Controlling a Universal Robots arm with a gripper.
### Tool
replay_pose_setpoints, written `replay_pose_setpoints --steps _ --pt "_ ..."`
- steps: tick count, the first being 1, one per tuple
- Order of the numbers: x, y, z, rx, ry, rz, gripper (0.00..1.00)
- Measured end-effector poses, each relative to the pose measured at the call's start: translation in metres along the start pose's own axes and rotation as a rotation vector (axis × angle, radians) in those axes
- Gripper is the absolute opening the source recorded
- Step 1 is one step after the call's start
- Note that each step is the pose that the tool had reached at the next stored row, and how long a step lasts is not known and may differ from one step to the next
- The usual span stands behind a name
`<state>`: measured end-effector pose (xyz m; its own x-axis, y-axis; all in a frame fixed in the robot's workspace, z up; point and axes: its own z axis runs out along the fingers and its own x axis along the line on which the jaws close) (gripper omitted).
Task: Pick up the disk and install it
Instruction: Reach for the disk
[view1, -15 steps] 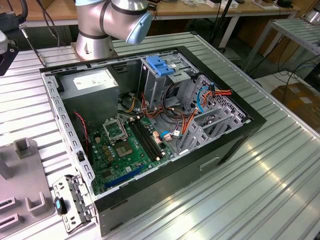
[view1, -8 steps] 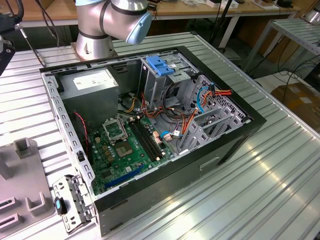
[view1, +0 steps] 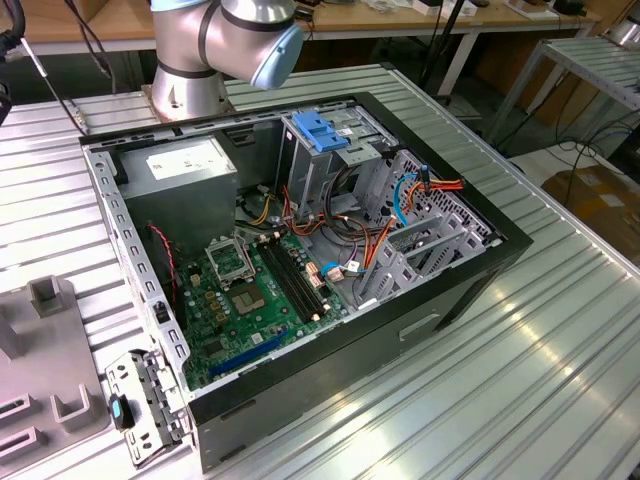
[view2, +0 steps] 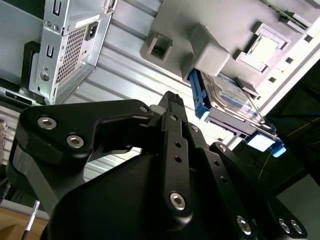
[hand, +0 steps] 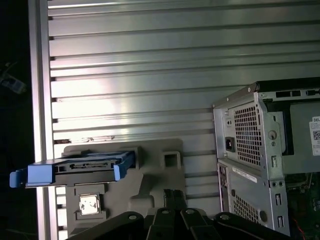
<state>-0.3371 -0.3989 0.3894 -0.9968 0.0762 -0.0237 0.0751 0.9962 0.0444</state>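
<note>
the ribbed metal table (view1: 560, 390) carries the open computer case (view1: 470, 290) and, beside it, a grey holder (hand: 150, 175). the disk (hand: 82, 167) stands on edge in that holder near the table's edge, with its blue frame showing. the end effector (hand: 173, 194) points toward the holder, clear of the disk, drawn narrow and empty. the pickup likely goes best squared over the disk's flat metal faces, gripping those rather than the flexible blue frame, then lifting straight so nothing binds.
</note>
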Motion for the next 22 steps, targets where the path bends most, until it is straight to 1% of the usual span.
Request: replay_pose_setpoints --steps 5,8,22 --pt "0.0054 -0.0004 -0.0001 -0.0002 0.0001 0.000 0.11" --pt "0.0108 -0.0008 -0.0002 -0.0002 0.0002 0.000 0.11" --pt "0.0226 -0.0017 -0.0003 -0.0002 0.0007 0.000 0.11"
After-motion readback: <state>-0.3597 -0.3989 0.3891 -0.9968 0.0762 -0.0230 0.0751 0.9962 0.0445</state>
